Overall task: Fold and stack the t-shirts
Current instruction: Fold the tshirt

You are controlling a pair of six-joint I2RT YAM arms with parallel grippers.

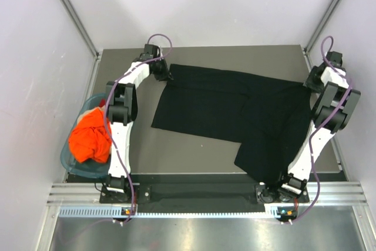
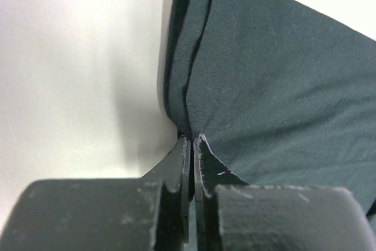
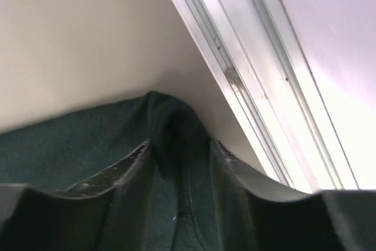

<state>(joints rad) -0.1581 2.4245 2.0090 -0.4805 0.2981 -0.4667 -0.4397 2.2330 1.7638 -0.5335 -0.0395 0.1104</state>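
Observation:
The black t-shirt lies spread across the table, with one part hanging toward the near right. My left gripper is at its far left corner. In the left wrist view the gripper is shut on the hem of the black t-shirt, and creases run into the tips. My right gripper is at the shirt's far right edge. In the right wrist view the gripper is open, with a raised hump of the black t-shirt between its fingers. The orange t-shirt lies bunched in the teal basket.
The teal basket stands at the table's left edge beside the left arm. An aluminium frame rail runs close past the right gripper. White walls enclose the table on three sides.

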